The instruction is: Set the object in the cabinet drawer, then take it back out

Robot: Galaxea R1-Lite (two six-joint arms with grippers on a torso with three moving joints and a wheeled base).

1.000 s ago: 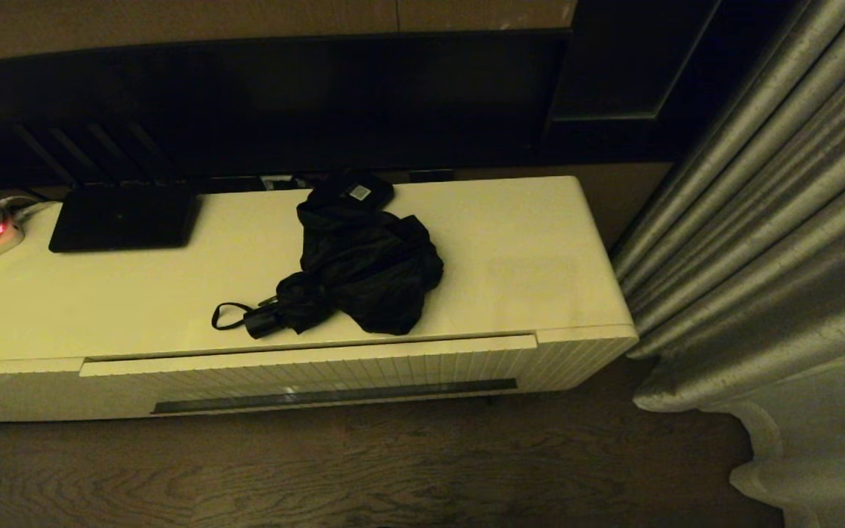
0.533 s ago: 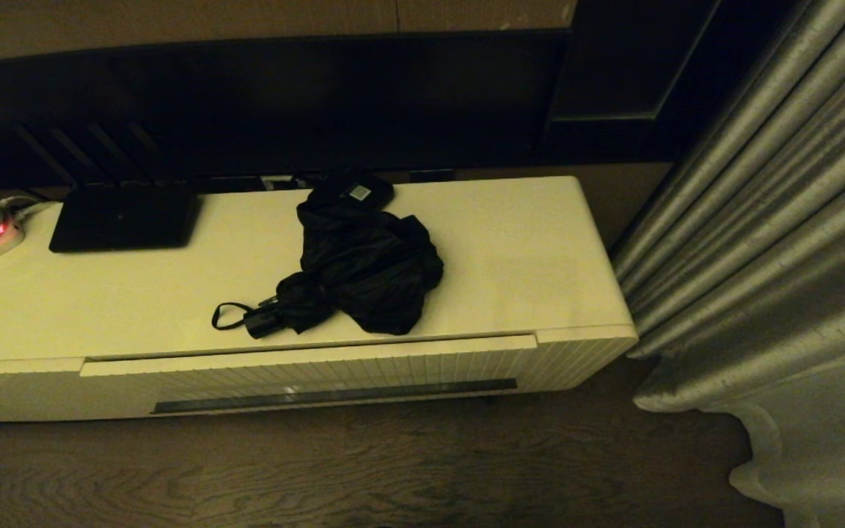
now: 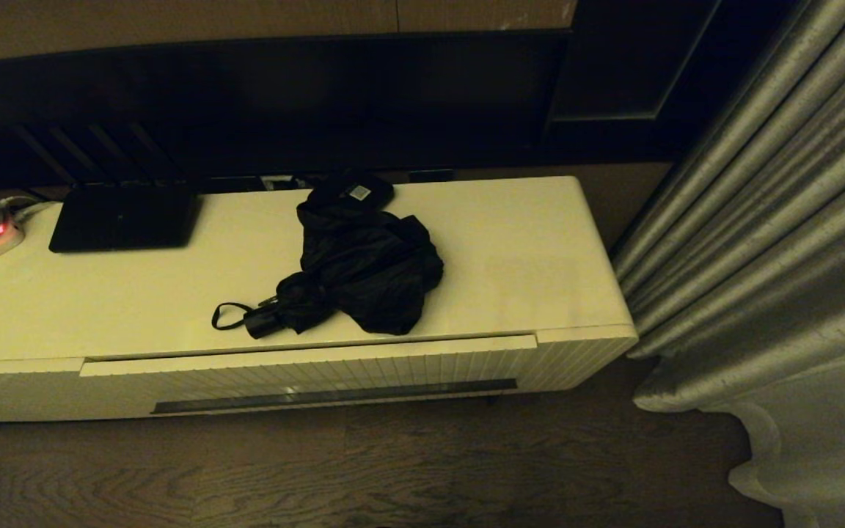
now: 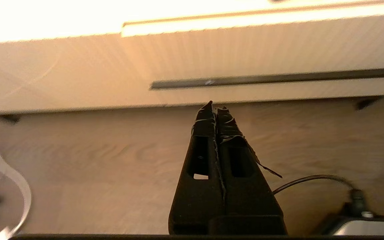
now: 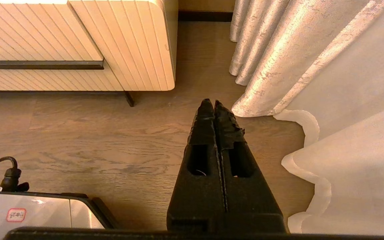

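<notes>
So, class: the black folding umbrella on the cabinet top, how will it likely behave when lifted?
The umbrella would probably flop: its fabric lies loose and bunched. Its short handle looks rigid, so likely the firmer grip. The thin strap loop may dangle and snag. Rolling seems unlikely while the fabric is spread.

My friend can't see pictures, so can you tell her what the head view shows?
A black umbrella lies on top of a cream cabinet, above its shut drawer. A flat black device sits at the cabinet's left, a curtain hangs at the right, and no arm shows.
</notes>
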